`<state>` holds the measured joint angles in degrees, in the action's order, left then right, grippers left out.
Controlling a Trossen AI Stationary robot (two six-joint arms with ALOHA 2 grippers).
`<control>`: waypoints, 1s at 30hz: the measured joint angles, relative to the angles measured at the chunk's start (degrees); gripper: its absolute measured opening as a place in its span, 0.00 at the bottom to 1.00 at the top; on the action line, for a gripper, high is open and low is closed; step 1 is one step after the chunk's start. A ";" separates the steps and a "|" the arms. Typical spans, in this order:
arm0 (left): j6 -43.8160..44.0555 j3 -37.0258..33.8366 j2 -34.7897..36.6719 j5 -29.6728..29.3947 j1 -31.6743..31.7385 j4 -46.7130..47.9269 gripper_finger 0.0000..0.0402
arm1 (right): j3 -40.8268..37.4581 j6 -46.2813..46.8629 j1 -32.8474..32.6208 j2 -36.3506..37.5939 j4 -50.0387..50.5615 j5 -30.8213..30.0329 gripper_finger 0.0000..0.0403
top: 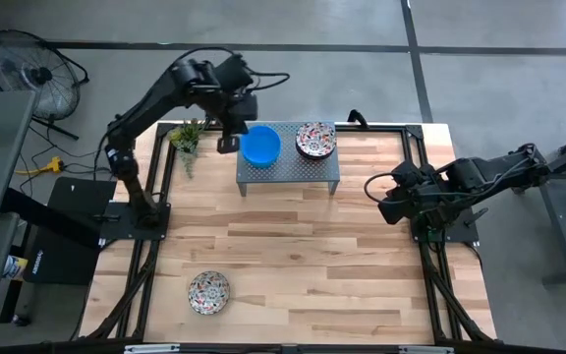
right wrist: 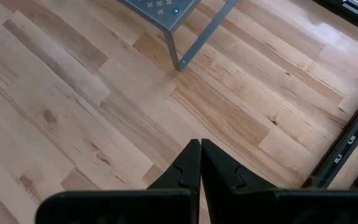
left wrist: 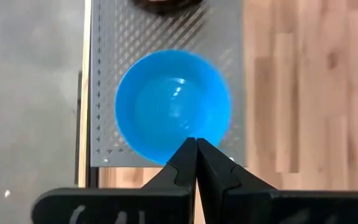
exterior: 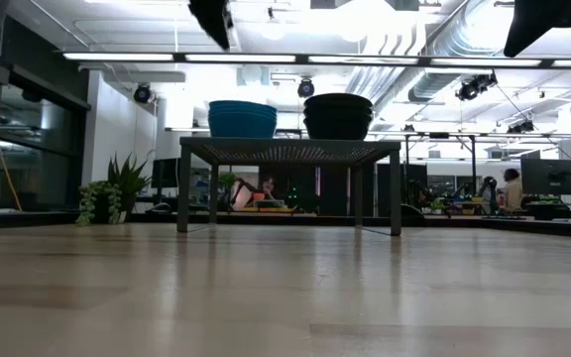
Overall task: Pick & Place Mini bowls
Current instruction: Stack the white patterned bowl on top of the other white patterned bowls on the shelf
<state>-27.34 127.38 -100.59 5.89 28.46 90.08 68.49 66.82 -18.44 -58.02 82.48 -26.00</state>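
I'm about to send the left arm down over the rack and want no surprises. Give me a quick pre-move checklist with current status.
1. Left claw above the blue bowl: ok.
2. Left claw open for a grasp: not ok, fingers closed.
3. Blue bowl sits on the metal rack: ok.
4. Floral bowl on the rack apart from the blue one: ok.
5. Right claw away from the rack, over bare table: ok.
6. How many bowls are stacked in each pile: at least two.

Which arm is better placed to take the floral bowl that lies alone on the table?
Probably the left gripper: the lone floral bowl lies on its side; the right gripper waits at the opposite edge.
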 joint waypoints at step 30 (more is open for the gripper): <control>30.19 -22.01 14.63 -15.41 -37.11 -2.78 0.00 | 0.00 -6.24 -1.18 0.74 0.09 2.36 0.00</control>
<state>2.85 105.36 -85.96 -9.51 -8.65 87.30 68.49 60.57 -19.61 -57.28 82.57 -23.63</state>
